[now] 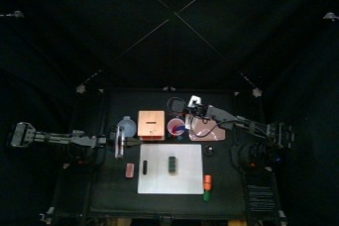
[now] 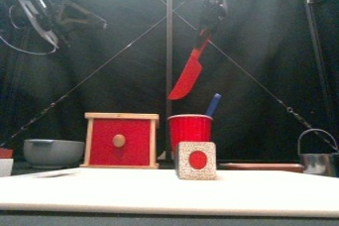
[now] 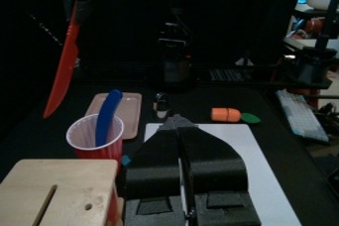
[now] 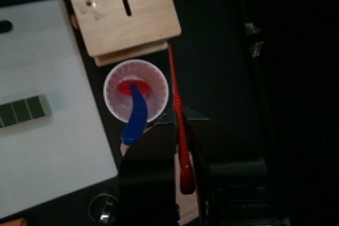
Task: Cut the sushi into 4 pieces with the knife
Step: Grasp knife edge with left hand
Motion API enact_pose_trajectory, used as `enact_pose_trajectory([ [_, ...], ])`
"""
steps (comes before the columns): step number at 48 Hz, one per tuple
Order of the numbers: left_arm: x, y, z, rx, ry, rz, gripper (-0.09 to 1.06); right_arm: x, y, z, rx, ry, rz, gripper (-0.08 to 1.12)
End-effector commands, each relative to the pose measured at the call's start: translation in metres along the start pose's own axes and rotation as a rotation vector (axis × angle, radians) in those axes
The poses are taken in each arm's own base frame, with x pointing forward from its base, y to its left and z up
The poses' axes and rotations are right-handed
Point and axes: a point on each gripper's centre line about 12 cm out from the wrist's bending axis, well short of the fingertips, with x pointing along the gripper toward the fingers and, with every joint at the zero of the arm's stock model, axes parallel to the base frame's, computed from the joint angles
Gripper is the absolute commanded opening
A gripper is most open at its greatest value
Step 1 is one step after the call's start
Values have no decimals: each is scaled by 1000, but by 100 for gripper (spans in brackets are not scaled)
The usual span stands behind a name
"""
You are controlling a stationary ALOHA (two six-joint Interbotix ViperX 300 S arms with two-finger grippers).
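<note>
- The dark green toy sushi roll (image 4: 24, 113) lies on the white cutting board (image 4: 59, 71), well apart from the right gripper (image 4: 177, 131).
- That gripper hangs above the red plastic cup (image 2: 189, 131), its jaws pinching the red toy knife (image 2: 188, 71), blade pointing down.
- The left gripper (image 3: 183, 131) has its jaws pressed together and holds nothing.

Dark green sushi roll (image 4: 24, 112) lies undivided on the white board (image 1: 157, 178); red knife (image 2: 188, 71) hangs blade-down, aloft.

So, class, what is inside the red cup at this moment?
Only a blue-handled utensil stands in the red cup; the cup's wall covers its lower end. The red knife hangs above, in the right gripper.
</note>
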Motion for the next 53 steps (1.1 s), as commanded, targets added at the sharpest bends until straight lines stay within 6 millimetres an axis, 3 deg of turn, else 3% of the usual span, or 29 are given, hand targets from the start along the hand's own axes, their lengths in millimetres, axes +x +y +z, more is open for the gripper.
enact_pose_trajectory([
  [1, 0, 2, 7, -13, -55, 13, 22, -25, 10, -3, 26, -168, 30, 14],
  [18, 0, 8, 13, -83, -114, 56, 45, -29, 37, -62, 141, -588, 153, 14],
  [31, 10, 7, 15, -116, -103, 66, 59, 6, 57, -113, 184, -643, 199, 14],
  [42, 26, -4, 13, -35, -73, 0, 76, 26, 78, -125, 112, -618, 236, 13],
  [53, 50, -7, 4, -9, 3, -18, 78, 38, 81, -119, 99, -604, 235, 13],
])
